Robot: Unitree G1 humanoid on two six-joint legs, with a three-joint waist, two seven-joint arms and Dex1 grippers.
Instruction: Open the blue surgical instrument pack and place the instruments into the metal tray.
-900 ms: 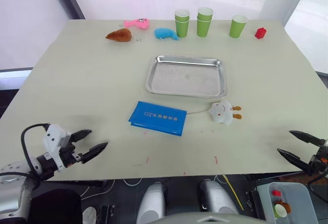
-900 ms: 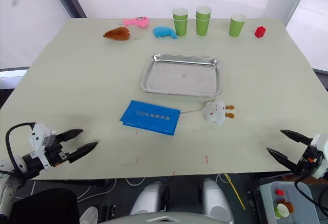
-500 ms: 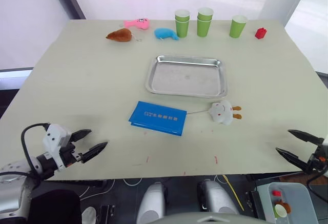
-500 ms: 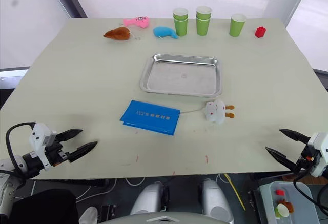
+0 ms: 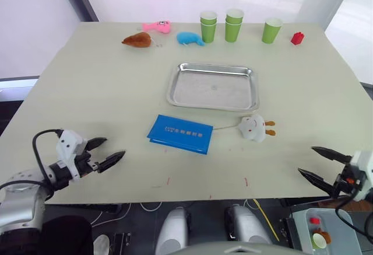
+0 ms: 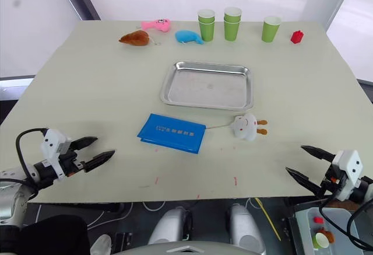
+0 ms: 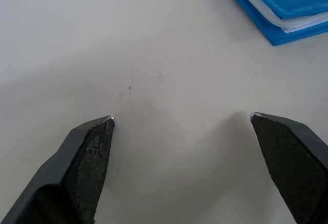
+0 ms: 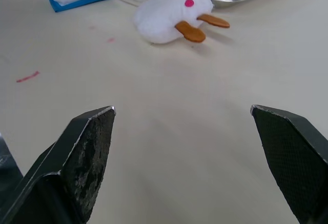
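Note:
The blue surgical instrument pack (image 5: 179, 133) lies closed and flat on the table, just in front of the metal tray (image 5: 213, 86), which holds nothing. The instruments are hidden. My left gripper (image 5: 111, 153) is open over the table's near left edge, well to the left of the pack; the pack's corner (image 7: 277, 8) with its pale lining shows in the left wrist view. My right gripper (image 5: 309, 163) is open at the near right edge, apart from everything.
A white plush toy (image 5: 253, 128) with orange feet lies right of the pack, a thin cord running from it toward the pack. Along the far edge stand green cups (image 5: 234, 24), a red block (image 5: 297, 38), and blue (image 5: 189, 38), pink (image 5: 155, 27) and brown (image 5: 137, 39) toys.
Both grippers have edged inward over the table's near edge, the left one rightward and the right one leftward. Both remain open. The pack and tray have not moved.

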